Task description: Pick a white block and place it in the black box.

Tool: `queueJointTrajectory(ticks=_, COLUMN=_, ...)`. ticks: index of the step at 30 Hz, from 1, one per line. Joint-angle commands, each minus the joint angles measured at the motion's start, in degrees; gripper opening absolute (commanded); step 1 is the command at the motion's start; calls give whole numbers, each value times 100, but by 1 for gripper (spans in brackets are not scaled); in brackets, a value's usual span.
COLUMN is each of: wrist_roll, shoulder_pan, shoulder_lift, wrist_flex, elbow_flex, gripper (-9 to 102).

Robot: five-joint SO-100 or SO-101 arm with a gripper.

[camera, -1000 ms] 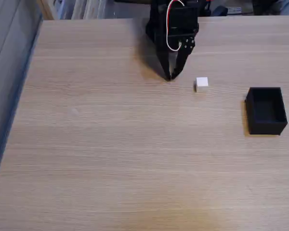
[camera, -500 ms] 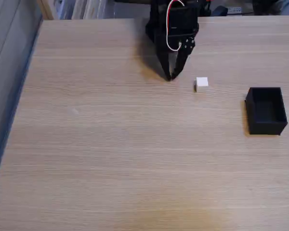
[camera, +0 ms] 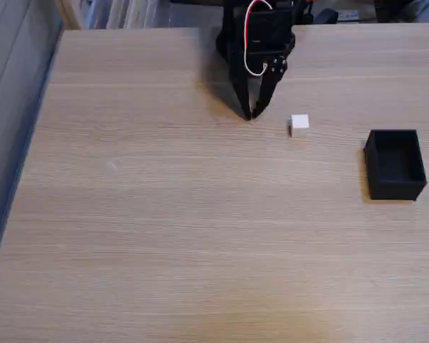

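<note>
So the gripper (camera: 251,114) sits top-center w/ fingers pinched together, empty, prob not lined up yet. White block (camera: 299,124) sits just right of it; black box (camera: 394,163) waits far right.

Soft, even light covers the wooden table (camera: 200,214), with no hard glare on its grain. The black box (camera: 395,163) casts a faint shadow toward nine o'clock, and the gripper (camera: 252,114) darkens the wood just beside its tips. Focus is a little soft throughout. The clutter at twelve o'clock is dim and indistinct.
</note>
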Motion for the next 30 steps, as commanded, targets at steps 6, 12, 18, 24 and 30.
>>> queueJointTrajectory(ticks=6, wrist_roll=-35, shoulder_pan=88, shoulder_lift=26, wrist_flex=26, elbow_flex=88, gripper=0)
queueJointTrajectory(ticks=12, wrist_roll=-35, shoulder_pan=88, shoulder_lift=26, wrist_flex=26, elbow_flex=88, gripper=0)
queueJointTrajectory(ticks=18, wrist_roll=-35, shoulder_pan=88, shoulder_lift=26, wrist_flex=26, elbow_flex=88, gripper=0)
queueJointTrajectory(ticks=24, wrist_roll=-62, shoulder_pan=97, shoulder_lift=26, wrist_flex=26, elbow_flex=88, gripper=0)
queueJointTrajectory(ticks=30, wrist_roll=-360, shoulder_pan=299, shoulder_lift=-334, wrist_flex=-141, elbow_flex=-18, gripper=0)
